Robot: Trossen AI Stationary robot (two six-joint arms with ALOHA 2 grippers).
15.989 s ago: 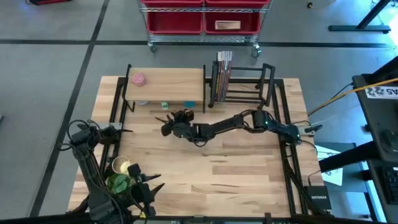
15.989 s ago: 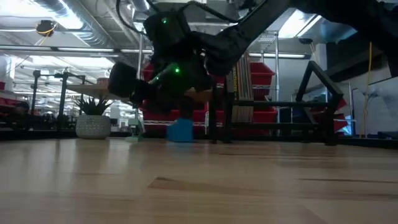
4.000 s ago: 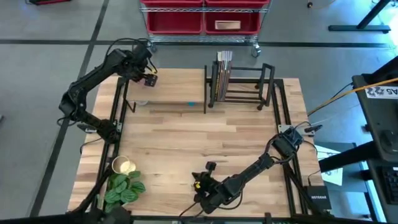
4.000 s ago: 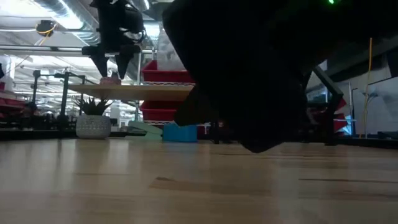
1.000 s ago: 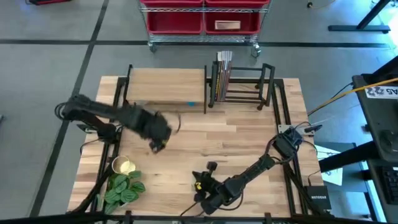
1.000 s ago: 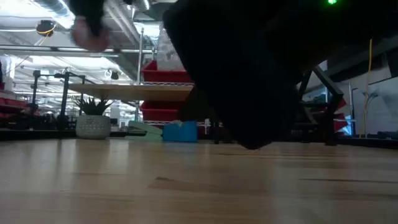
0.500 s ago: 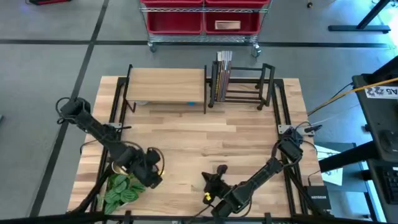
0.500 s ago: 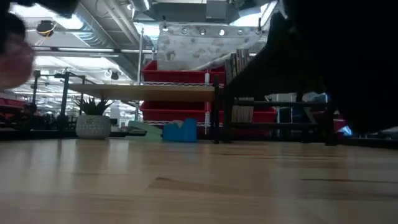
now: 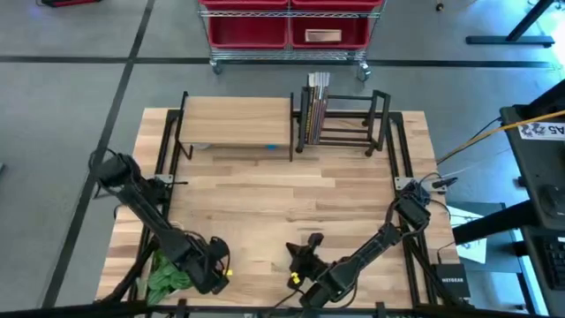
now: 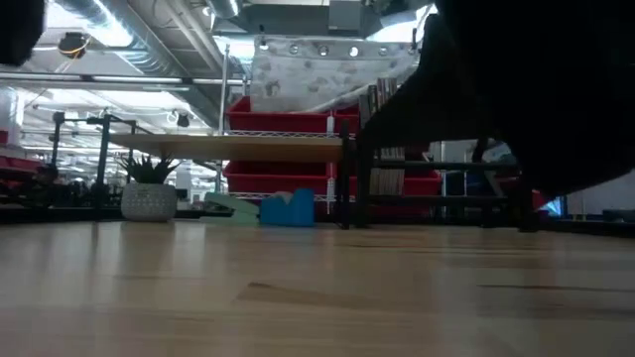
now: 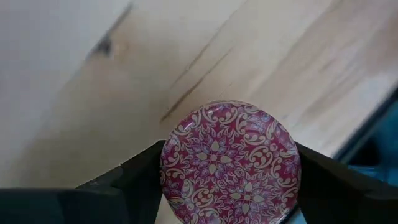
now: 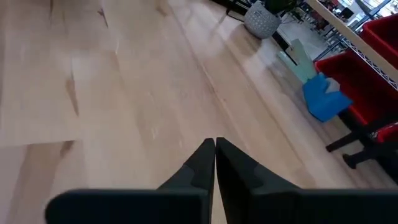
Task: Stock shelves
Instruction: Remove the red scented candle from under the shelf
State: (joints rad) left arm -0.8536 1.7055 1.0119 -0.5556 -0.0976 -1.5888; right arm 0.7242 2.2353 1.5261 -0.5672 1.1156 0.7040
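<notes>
My left gripper (image 9: 214,265) is near the table's front left corner, beside a green leafy plant (image 9: 164,276). It is shut on a round disc with a pink and white floral pattern (image 11: 230,163). My right gripper (image 9: 302,252) is shut with nothing in it (image 12: 215,149), low over the front middle of the table. The wood-topped shelf (image 9: 235,122) and the black book rack (image 9: 346,119), holding several books at its left end (image 9: 317,97), stand on their legs at the far edge. My left gripper pinches the disc between its two fingers (image 11: 140,180) at two opposite points of its rim (image 11: 165,171). The disc's patterned face is toward the wrist camera. The bare table wood shows beyond it; whether it touches the table, I cannot tell.
Under the wood-topped shelf stand a small potted plant (image 10: 149,196), a green thing (image 10: 228,206) and a blue thing (image 10: 288,209). A wheeled cart with red bins (image 9: 290,31) is behind the table. My right arm (image 10: 536,89) fills the low view's upper right.
My left gripper has carried the pink disc from the table's left middle toward the near edge, ending beside the plant, still shut on it. My right gripper has shifted a little toward the table's right edge.
</notes>
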